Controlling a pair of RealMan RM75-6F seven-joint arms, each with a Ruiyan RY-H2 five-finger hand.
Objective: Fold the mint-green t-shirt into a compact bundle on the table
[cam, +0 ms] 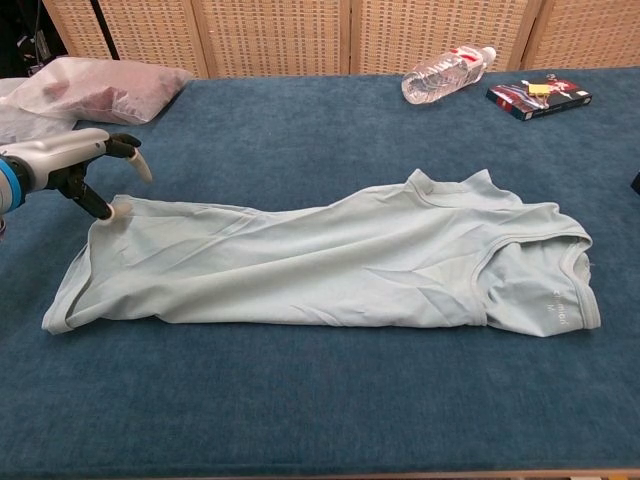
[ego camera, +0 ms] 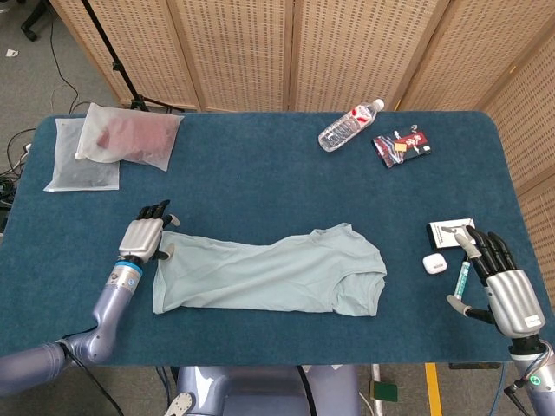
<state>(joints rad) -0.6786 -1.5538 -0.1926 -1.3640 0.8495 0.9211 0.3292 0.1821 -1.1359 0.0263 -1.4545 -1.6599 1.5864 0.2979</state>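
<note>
The mint-green t-shirt (ego camera: 269,273) lies flat across the middle of the blue table (ego camera: 260,182), folded lengthwise, with its collar to the right and its hem to the left. In the chest view the t-shirt (cam: 330,265) shows light creases. My left hand (ego camera: 143,234) sits at the far corner of the hem with its fingers apart. In the chest view the left hand (cam: 70,160) touches that corner with its thumb and holds no cloth. My right hand (ego camera: 503,290) rests spread near the table's right front edge, well clear of the shirt.
A water bottle (ego camera: 349,126) and a dark packet (ego camera: 401,146) lie at the back right. Two plastic bags (ego camera: 130,134) sit at the back left. A white box (ego camera: 451,234), a small white case (ego camera: 434,263) and a teal pen (ego camera: 462,279) lie by my right hand.
</note>
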